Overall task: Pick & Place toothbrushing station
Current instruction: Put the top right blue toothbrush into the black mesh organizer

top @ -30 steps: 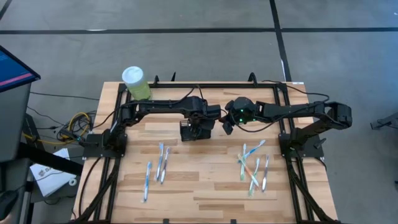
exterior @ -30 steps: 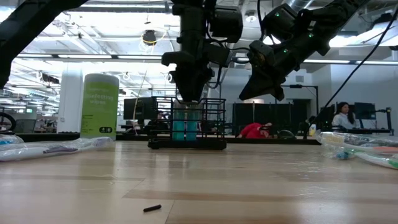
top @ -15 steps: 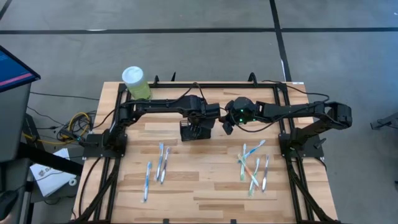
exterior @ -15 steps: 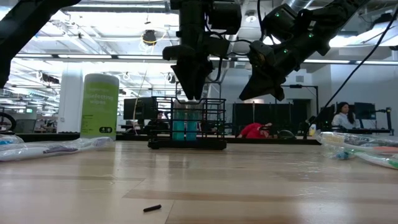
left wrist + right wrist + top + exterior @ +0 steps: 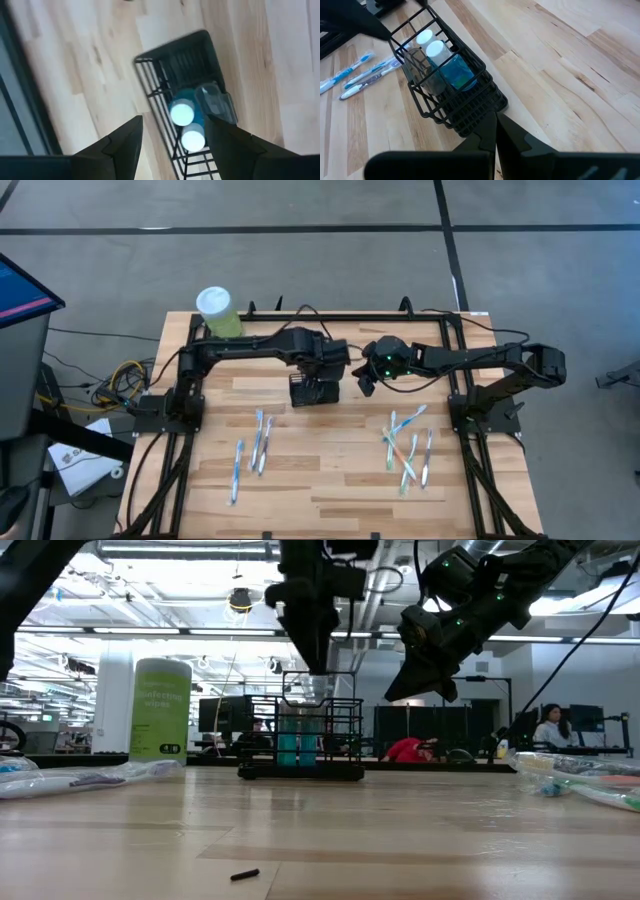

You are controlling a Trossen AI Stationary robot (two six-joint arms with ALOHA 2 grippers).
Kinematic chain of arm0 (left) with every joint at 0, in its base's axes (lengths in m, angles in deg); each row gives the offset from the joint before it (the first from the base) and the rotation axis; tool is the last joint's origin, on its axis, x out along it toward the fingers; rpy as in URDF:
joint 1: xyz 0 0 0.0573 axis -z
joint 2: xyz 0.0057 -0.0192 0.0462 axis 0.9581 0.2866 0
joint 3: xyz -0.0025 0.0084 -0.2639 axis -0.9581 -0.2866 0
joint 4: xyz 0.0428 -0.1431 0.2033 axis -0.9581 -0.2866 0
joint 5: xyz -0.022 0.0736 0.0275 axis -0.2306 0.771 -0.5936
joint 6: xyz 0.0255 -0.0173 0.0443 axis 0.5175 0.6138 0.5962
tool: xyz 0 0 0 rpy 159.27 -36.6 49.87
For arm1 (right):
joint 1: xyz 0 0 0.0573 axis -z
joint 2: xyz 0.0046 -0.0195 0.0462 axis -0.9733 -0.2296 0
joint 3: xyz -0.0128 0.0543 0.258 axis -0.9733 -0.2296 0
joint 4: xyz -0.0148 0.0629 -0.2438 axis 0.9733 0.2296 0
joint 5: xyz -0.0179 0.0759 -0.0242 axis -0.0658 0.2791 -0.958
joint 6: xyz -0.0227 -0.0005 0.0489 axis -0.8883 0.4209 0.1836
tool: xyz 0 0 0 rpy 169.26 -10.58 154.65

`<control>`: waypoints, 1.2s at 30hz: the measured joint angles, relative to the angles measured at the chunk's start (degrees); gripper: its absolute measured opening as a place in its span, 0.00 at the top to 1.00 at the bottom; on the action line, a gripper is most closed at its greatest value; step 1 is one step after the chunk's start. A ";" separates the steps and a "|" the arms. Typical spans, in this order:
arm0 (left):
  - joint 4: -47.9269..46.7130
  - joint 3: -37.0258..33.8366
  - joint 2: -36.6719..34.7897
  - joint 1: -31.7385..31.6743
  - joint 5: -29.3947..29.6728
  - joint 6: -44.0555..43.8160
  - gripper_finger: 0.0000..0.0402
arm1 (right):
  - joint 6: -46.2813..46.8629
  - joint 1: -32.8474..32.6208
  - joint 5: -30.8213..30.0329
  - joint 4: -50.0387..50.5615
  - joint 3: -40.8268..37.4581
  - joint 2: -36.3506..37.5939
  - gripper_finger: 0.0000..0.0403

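Note:
The toothbrushing station, a black wire-mesh caddy (image 5: 305, 393), stands on its base on the wooden table near the middle of the far side. It holds two blue bottles with white caps (image 5: 183, 113). It also shows in the low view (image 5: 300, 740) and in the right wrist view (image 5: 445, 85). My left gripper (image 5: 172, 120) is open and hangs straight above the caddy, pointing down, its fingertips (image 5: 312, 662) clear of the rim. My right gripper (image 5: 495, 117) is shut and empty, in the air just right of the caddy (image 5: 366, 386).
A green canister with a white lid (image 5: 218, 313) stands at the far left corner. Wrapped toothbrushes lie on the near left (image 5: 255, 445) and near right (image 5: 408, 448). A small dark bit (image 5: 245, 875) lies near the front edge. A person (image 5: 550, 730) sits in the room behind.
My left gripper has gone straight up from the caddy's rim and now hangs clear above it. The caddy has stayed where it was. My right gripper has kept still.

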 joint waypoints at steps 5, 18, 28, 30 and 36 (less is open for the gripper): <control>0.11 0.00 -2.09 -0.03 -0.22 -3.63 0.48 | 0.00 0.00 0.00 0.00 0.00 0.01 1.00; 5.07 0.02 -4.54 0.11 -6.62 -19.24 0.48 | 0.07 -0.07 0.94 0.09 -0.07 1.11 1.00; 9.07 0.02 -5.66 0.39 -7.05 -26.03 0.48 | 0.06 -2.03 0.51 2.46 -0.04 9.15 1.00; 9.32 -0.04 -6.09 0.51 -7.04 -27.12 0.48 | 0.07 -2.65 0.12 3.60 -0.02 10.74 1.00; 13.27 0.00 -7.84 1.21 -6.66 -29.85 0.48 | 0.57 -4.96 -1.05 6.38 0.00 15.47 1.00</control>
